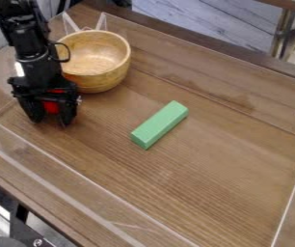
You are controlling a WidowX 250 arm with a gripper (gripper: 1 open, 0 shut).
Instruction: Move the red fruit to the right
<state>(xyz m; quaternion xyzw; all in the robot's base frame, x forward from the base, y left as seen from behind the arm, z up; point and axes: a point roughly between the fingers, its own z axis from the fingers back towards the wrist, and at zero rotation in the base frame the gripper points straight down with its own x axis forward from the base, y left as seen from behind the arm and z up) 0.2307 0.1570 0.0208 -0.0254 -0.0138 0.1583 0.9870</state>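
Note:
My gripper (47,115) points straight down at the left side of the wooden table, just in front of the wooden bowl. Its black fingers (28,108) stand spread apart, open. Between them a small patch of red shows low against the table, the red fruit (48,109); the fingers and the hand above hide most of it. Whether the fingers touch it I cannot tell.
A wooden bowl (93,60) stands close behind and to the right of the gripper. A green rectangular block (159,124) lies slanted near the middle of the table. Low clear plastic walls (60,178) edge the table top.

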